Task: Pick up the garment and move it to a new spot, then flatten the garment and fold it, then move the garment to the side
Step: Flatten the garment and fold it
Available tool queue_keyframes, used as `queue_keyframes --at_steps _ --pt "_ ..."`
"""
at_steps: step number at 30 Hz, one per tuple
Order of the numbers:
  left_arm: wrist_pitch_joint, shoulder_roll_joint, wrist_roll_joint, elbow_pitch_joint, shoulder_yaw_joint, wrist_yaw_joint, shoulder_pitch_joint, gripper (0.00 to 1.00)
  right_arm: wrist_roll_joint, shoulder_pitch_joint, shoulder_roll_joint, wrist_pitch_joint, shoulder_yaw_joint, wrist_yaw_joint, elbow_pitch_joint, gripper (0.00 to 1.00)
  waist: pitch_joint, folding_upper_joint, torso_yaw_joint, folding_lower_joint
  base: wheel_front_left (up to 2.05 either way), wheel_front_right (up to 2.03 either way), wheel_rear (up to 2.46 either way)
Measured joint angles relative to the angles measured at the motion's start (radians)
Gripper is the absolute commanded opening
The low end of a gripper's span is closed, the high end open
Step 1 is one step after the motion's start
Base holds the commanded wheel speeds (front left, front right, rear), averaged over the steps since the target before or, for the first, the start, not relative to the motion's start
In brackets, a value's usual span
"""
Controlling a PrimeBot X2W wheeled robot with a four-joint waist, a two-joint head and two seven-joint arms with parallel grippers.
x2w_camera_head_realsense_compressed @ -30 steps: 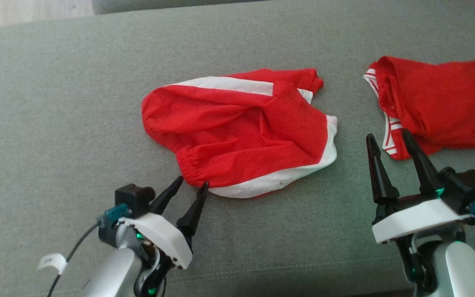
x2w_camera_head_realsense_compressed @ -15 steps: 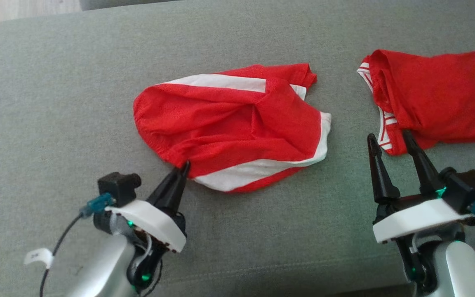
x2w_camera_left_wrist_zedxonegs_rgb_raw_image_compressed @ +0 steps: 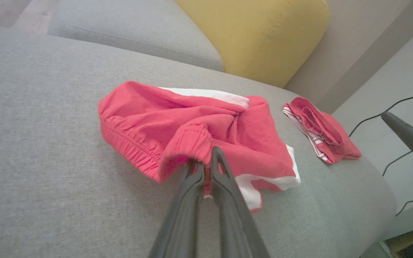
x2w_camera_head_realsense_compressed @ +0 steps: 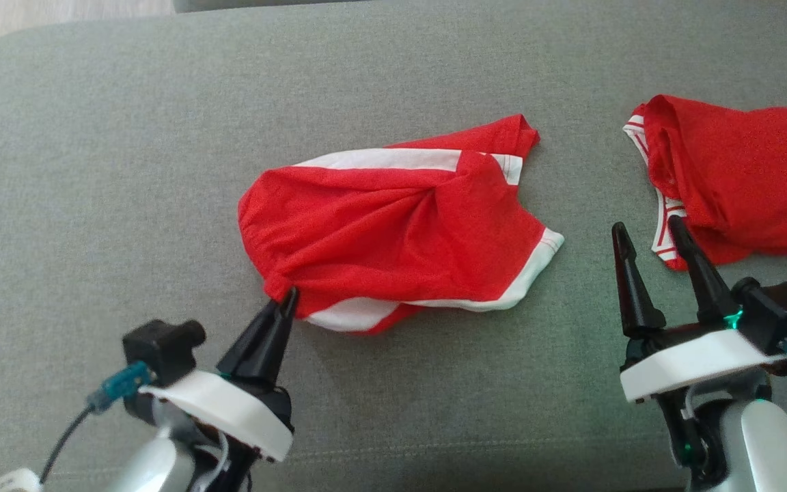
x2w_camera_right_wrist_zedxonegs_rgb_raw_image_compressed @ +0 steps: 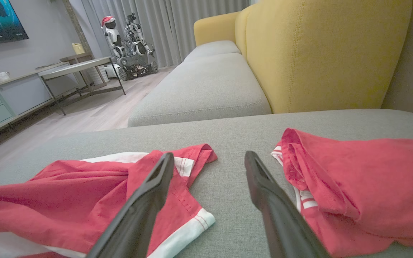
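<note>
The left gripper reaches in from the near-left edge of the grey cushion, its two dark fingers pressed together and leaning to the right, their tips pinching a bunched fold of the elastic hem of the red garment. The right gripper stands by the near-right edge, its fingers spread wide and pointing away from the robot with nothing between them. The pale left forearm and right forearm each rise from the near edge into a white wrist plate.
</note>
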Motion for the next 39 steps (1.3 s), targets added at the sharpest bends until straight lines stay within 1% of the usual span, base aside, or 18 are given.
queue_keyframes --at_steps 2,4,8,12,14,16,20,21,22,23,25,29,32,35,36,37,39 --pt "0.015 0.01 0.0 -0.026 0.01 0.015 -0.005 0.0 0.002 0.0 0.0 0.0 0.001 0.0 0.0 1.0 0.006 0.0 -0.001 0.0 0.0 0.0 0.0" --pt "0.029 0.014 0.0 -0.03 0.015 0.016 -0.02 0.0 0.009 -0.001 0.0 0.0 0.004 0.0 0.0 1.0 0.013 0.0 -0.005 0.0 0.0 0.0 0.0" --pt "0.045 0.013 0.002 0.014 0.024 0.024 -0.1 0.0 0.015 -0.013 0.0 -0.005 0.013 0.0 0.0 1.0 0.028 0.0 -0.026 0.0 0.0 0.0 0.0" --pt "0.06 0.005 -0.003 0.125 0.044 0.017 -0.208 0.0 0.022 -0.034 0.0 -0.008 0.023 0.0 0.001 1.0 0.047 0.0 -0.057 0.0 0.0 0.0 0.0" --pt "0.067 -0.003 -0.017 0.196 0.051 0.004 -0.254 0.0 0.025 -0.038 0.0 -0.009 0.028 0.0 0.001 1.0 0.057 0.0 -0.074 0.0 0.0 0.0 0.0" --pt "0.072 -0.013 -0.027 0.278 0.056 0.0 -0.294 0.0 0.026 -0.038 0.0 -0.014 0.033 0.0 0.007 1.0 0.066 0.0 -0.09 0.0 0.0 0.0 0.0" --pt "0.066 -0.023 -0.038 0.419 0.063 -0.032 -0.348 0.0 0.035 -0.039 0.0 -0.018 0.039 0.0 0.017 1.0 0.079 0.0 -0.117 0.0 0.0 0.0 0.0" --pt "0.06 -0.027 -0.038 0.445 0.063 -0.036 -0.356 0.28 0.035 -0.039 0.0 -0.021 0.039 0.0 0.018 1.0 0.081 0.0 -0.121 0.0 0.0 0.0 0.0" --pt "0.053 -0.032 -0.038 0.466 0.062 -0.041 -0.363 0.84 0.035 -0.039 0.0 -0.025 0.038 0.0 0.018 1.0 0.083 0.0 -0.122 0.0001 0.0 0.0 0.0" --pt "0.044 -0.038 -0.038 0.482 0.061 -0.041 -0.365 1.0 0.035 -0.039 0.0 -0.026 0.037 0.0 0.02 1.0 0.083 0.0 -0.122 0.0001 0.0 0.0 0.0" --pt "0.026 -0.047 -0.035 0.504 0.055 -0.049 -0.365 1.0 0.035 -0.04 0.0 -0.026 0.032 0.0 0.022 1.0 0.079 0.0 -0.117 0.0 0.0 0.0 0.0" --pt "-0.025 -0.056 -0.011 0.514 0.043 -0.047 -0.361 1.0 0.032 -0.04 0.0 -0.026 0.015 0.0 0.023 1.0 0.07 0.0 -0.095 0.0 0.0 0.0 0.0" --pt "-0.067 -0.056 0.008 0.493 0.042 -0.02 -0.339 1.0 0.023 -0.04 0.0 -0.025 0.01 0.0 0.023 1.0 0.058 0.0 -0.075 0.0 0.0 0.0 0.0" --pt "-0.095 -0.054 0.035 0.45 0.041 0.017 -0.293 1.0 0.015 -0.04 0.0 -0.016 0.006 0.0 0.022 1.0 0.044 0.0 -0.054 0.0 0.0 0.0 0.0" --pt "-0.095 -0.054 0.035 0.45 0.041 0.017 -0.293 1.0 0.015 -0.04 0.0 -0.016 0.006 0.0 0.022 1.0 0.044 0.0 -0.054 0.0 0.0 0.0 0.0" --pt "-0.103 -0.052 0.043 0.431 0.042 0.031 -0.276 1.0 0.011 -0.04 0.0 -0.014 0.004 0.0 0.022 1.0 0.039 0.0 -0.047 0.0 0.0 0.0 0.0" --pt "-0.122 -0.043 0.076 0.388 0.047 0.074 -0.244 1.0 0.001 -0.04 0.0 -0.006 0.002 0.0 0.021 1.0 0.027 0.0 -0.033 0.0 0.0 0.0 0.0"
